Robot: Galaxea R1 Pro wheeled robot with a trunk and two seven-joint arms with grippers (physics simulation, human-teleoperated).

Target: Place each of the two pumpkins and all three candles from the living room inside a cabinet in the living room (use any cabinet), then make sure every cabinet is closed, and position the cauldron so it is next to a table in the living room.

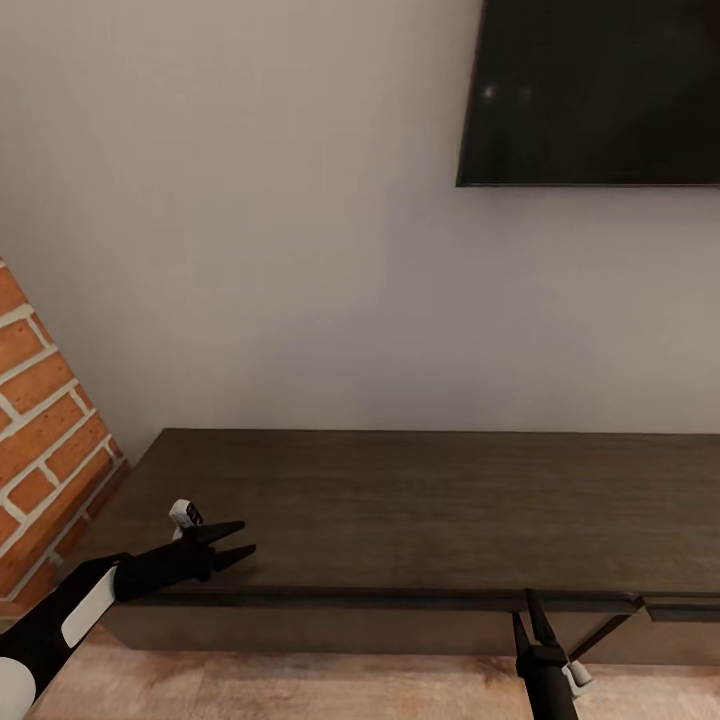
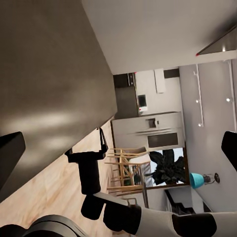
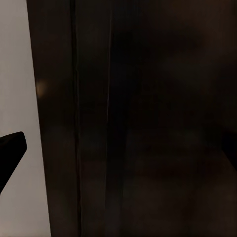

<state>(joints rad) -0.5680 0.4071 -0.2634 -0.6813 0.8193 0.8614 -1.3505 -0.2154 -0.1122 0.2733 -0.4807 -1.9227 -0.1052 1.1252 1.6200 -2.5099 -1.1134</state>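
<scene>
The long dark cabinet (image 1: 420, 500) ran left to right along the far wall, one drawer at right slightly ajar, contents hidden. Left pincer (image 1: 236, 540) was apart; right pincer (image 1: 526, 606) also apart at its front edge.

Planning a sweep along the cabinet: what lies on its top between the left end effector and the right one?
Nothing: in the head view the cabinet top is bare wood from the left end effector to the right end effector.
</scene>
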